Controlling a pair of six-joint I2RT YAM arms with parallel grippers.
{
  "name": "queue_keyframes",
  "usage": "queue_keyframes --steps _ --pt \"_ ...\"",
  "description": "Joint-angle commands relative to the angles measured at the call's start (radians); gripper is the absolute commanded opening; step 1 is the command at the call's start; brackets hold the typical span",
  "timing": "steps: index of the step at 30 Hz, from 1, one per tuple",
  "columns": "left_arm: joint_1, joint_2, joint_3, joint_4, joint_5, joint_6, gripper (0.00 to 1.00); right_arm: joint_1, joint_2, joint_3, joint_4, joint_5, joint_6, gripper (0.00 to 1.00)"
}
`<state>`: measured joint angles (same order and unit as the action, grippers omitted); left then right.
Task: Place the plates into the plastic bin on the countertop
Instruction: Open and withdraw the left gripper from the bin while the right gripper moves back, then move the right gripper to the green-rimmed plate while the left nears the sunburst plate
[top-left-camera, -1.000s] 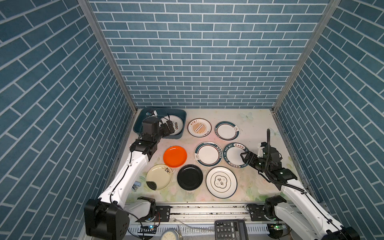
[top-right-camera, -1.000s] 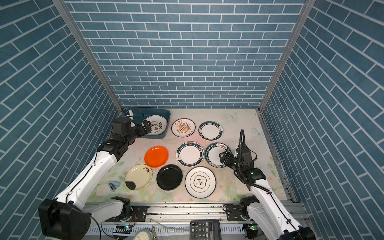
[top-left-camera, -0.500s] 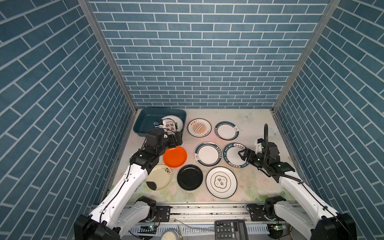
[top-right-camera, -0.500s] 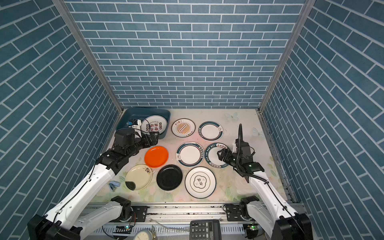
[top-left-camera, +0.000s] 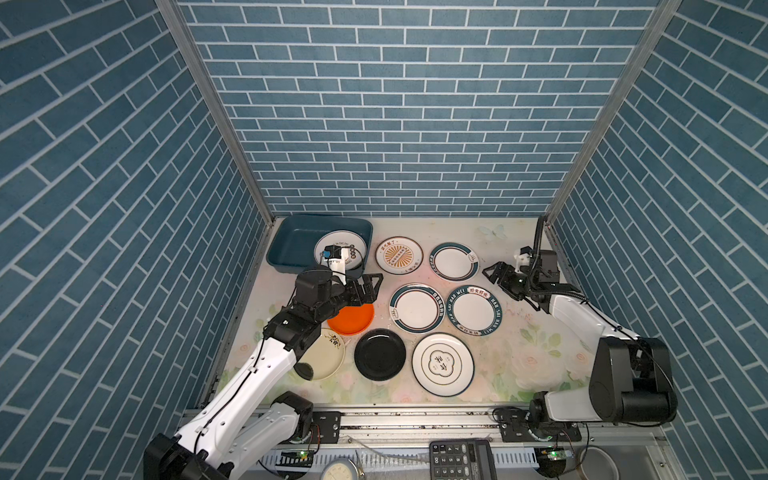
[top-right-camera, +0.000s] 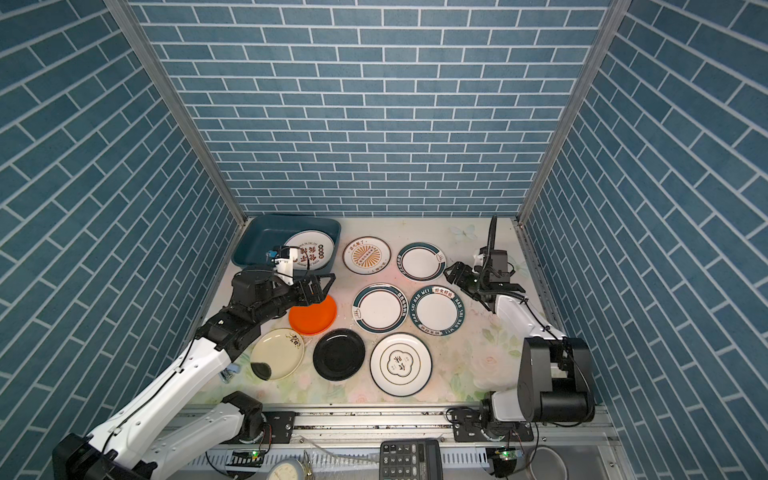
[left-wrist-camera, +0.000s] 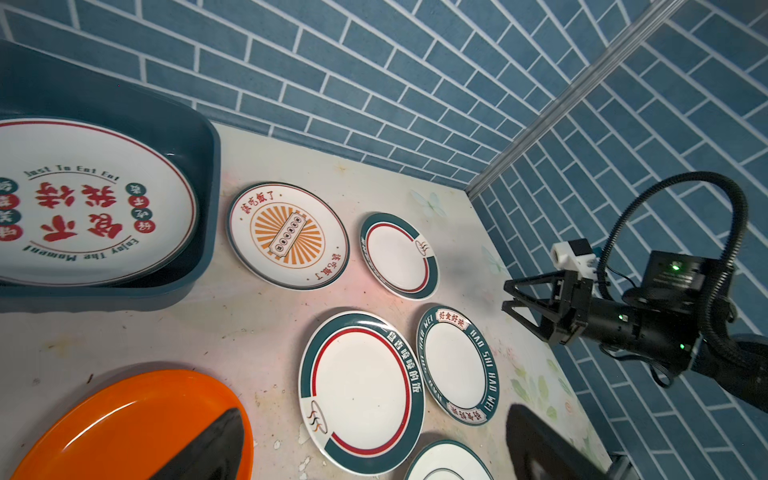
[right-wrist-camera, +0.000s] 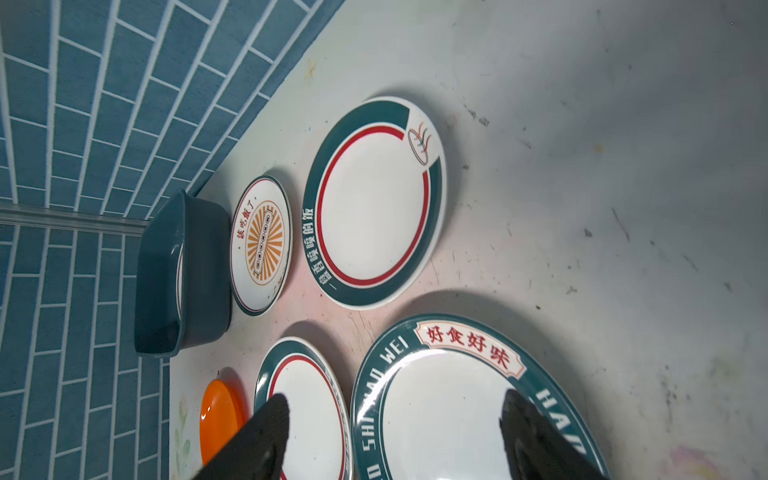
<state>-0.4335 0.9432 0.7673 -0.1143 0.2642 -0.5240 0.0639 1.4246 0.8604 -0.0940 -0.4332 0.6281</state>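
Plates (top-left-camera: 417, 308): one binned, eight still out.

My left gripper (top-left-camera: 373, 286), jaws spread wide and empty, has pulled back from the dark teal rectangular plastic bin (top-left-camera: 286, 249) and now hangs over the back edge of the plain orange round plate (top-left-camera: 353, 323). The white round plate with red lettering (top-left-camera: 354, 245) rests inside the bin, at its right end in both top views. My right gripper (top-left-camera: 489, 276), also spread and empty, has moved up beside the white teal-rimmed plate (top-left-camera: 454, 262). I judge the first delivery done and orange next. The rest sit on the pale rose-printed countertop (top-left-camera: 528, 357).
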Motion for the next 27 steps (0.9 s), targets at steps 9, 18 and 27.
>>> queue_keyframes --steps 9,18,27 --pt "-0.010 0.110 0.036 0.138 0.031 0.089 0.99 -0.047 0.134 0.051 0.147 -0.072 -0.052 0.79" --pt "-0.010 0.270 0.094 0.273 0.104 0.032 1.00 -0.058 0.248 0.066 0.245 -0.087 -0.048 0.78" --pt "-0.010 0.339 0.105 0.339 0.125 0.026 1.00 -0.059 0.387 0.082 0.417 -0.158 0.035 0.75"
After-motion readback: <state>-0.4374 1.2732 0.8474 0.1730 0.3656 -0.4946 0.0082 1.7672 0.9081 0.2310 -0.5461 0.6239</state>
